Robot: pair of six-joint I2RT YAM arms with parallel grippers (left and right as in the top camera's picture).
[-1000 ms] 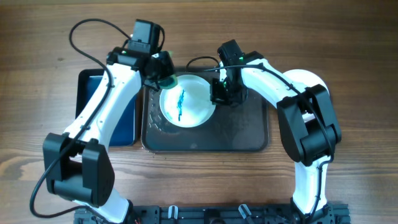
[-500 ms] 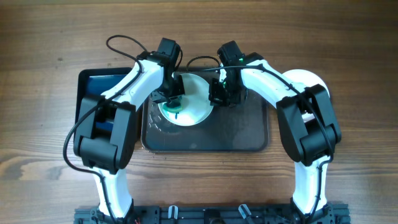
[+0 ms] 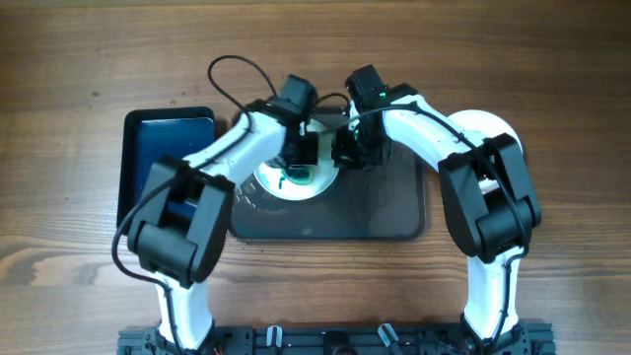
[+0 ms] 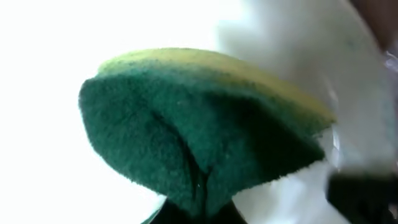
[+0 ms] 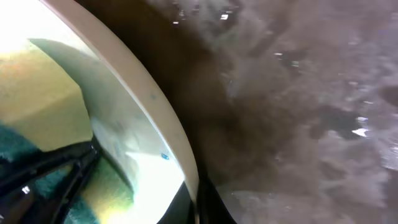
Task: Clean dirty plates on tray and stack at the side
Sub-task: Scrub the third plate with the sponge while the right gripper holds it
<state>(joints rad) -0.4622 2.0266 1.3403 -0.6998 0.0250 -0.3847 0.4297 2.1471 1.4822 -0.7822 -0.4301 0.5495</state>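
A white plate (image 3: 281,182) lies on the dark tray (image 3: 375,212), marked with blue-green smears. My left gripper (image 3: 299,163) is shut on a green and yellow sponge (image 4: 199,130) and presses it onto the plate's middle. My right gripper (image 3: 347,148) is shut on the plate's right rim (image 5: 168,134); its fingers clamp the edge at the bottom of the right wrist view. The sponge also shows in the right wrist view (image 5: 37,99), on the plate's inner face. Another white plate (image 3: 488,126) lies on the table at the right, mostly hidden under my right arm.
A dark blue tray (image 3: 163,158) lies on the wooden table left of the dark tray. The dark tray's floor (image 5: 311,93) looks wet and streaked. Both arms cross over the tray's back half.
My left gripper has moved right with the sponge, from the plate's left rim to its middle, just right of the blue-green smear. The right gripper has held still on the rim.
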